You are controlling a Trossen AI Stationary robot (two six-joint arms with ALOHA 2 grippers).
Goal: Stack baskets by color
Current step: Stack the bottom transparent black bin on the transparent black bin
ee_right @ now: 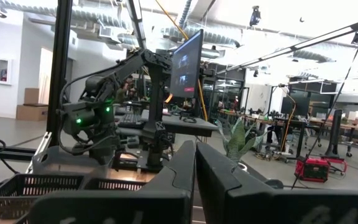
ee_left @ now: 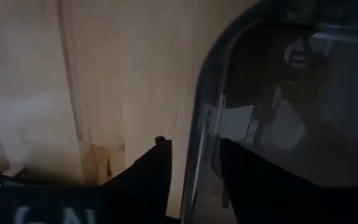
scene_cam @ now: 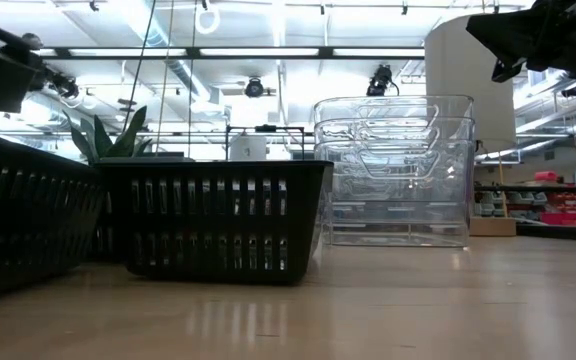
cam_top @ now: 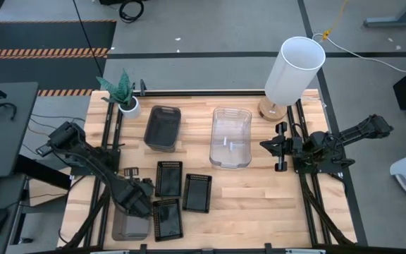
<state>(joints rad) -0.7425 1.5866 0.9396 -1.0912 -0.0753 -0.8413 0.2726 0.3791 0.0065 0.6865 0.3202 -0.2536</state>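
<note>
A smoky-grey basket (cam_top: 127, 226) stands at the near left of the table, and my left gripper (cam_top: 138, 200) points down over its far right corner. In the left wrist view the gripper (ee_left: 193, 142) is open. One finger is outside the basket's rim (ee_left: 199, 124) and one is inside the basket (ee_left: 303, 93). Another grey basket (cam_top: 162, 127) and a stack of clear baskets (cam_top: 231, 137) stand farther back. Three black slotted baskets (cam_top: 169, 178) (cam_top: 197, 192) (cam_top: 166, 219) lie between them. My right gripper (cam_top: 273, 146) waits shut at the right, above the table. My left gripper comes from above with its fingers across the grey basket's rim near a rounded corner (ee_left: 194, 168), one finger (ee_left: 148, 180) outside and one (ee_left: 253, 180) inside. Wood shows between the outer finger and the rim. I cannot tell whether the inner finger touches the wall. The basket rests on the table.
A potted plant (cam_top: 122, 92) stands at the far left and a white cylindrical lamp (cam_top: 294, 70) at the far right. Bare wood lies in the near middle and near right of the table (cam_top: 259, 212). In the low view the black baskets (scene_cam: 218, 220) stand in front of the clear stack (scene_cam: 393, 170).
</note>
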